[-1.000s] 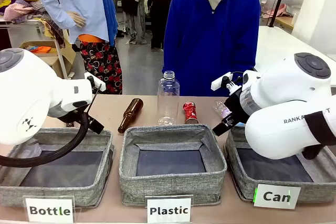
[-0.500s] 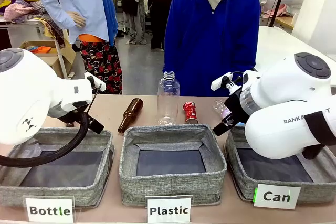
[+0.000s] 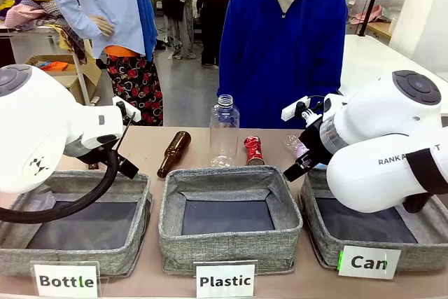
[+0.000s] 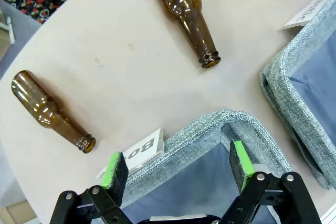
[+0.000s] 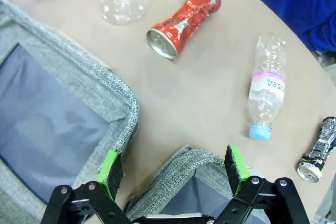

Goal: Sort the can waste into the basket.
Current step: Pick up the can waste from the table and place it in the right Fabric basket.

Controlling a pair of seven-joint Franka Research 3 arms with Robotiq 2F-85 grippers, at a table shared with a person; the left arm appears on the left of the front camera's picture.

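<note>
Presently my right claw (image 5: 174, 164) hangs wide open and empty above the far rim of the basket (image 3: 423, 258), poised, I reckon, to reach the red can (image 5: 184, 20) beyond.

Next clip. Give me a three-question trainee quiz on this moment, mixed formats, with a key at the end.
1. True or false: the red can already lies inside the Can basket.
2. The right gripper is: A) open, B) shut on a can, C) shut on a bottle.
3. How many brown glass bottles does the left wrist view show?
Key: 1 false; 2 A; 3 two.
</note>
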